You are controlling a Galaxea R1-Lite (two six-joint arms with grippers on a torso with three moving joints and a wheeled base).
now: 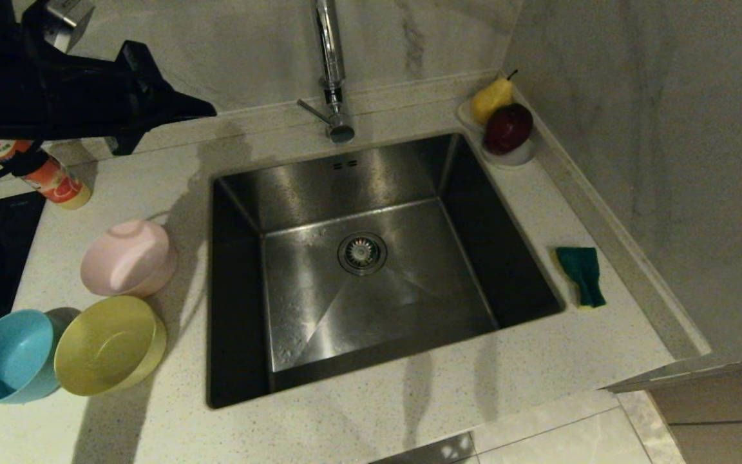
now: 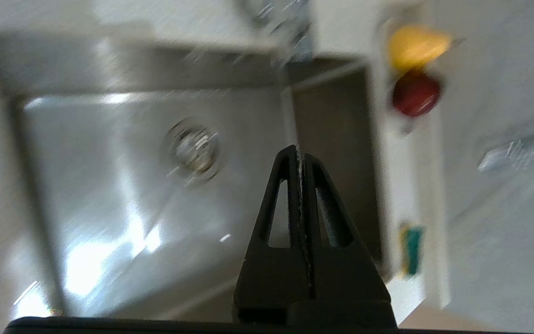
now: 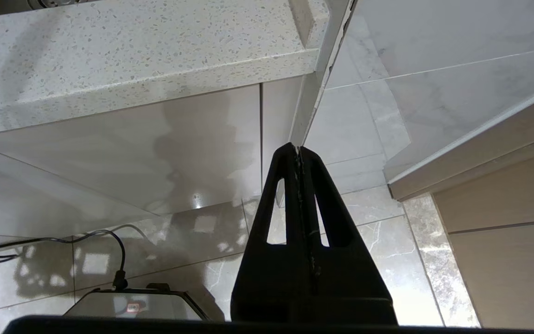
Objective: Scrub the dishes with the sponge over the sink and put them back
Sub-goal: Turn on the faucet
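Left gripper [image 1: 207, 109]: clenched, empty, high over the counter's back left.
Right gripper [image 3: 298, 149]: clenched, parked below the counter edge.
Bowls: pink [image 1: 127, 257], yellow [image 1: 110, 345], blue [image 1: 10, 356] clustered left of the sink [image 1: 242, 335].
Sponge [image 1: 581, 275]: right of the sink.
Around: faucet [image 1: 330, 71]; bottle [image 1: 49, 177]; pear [image 1: 491, 98] and apple [image 1: 507, 127] on a white dish.

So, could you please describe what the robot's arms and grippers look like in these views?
Both grippers are matte black: the left gripper and right gripper each have two tapered fingers with long triangular cut-outs. The left arm is bulky and black, with a silver metal part near its top and a black cable beneath it.
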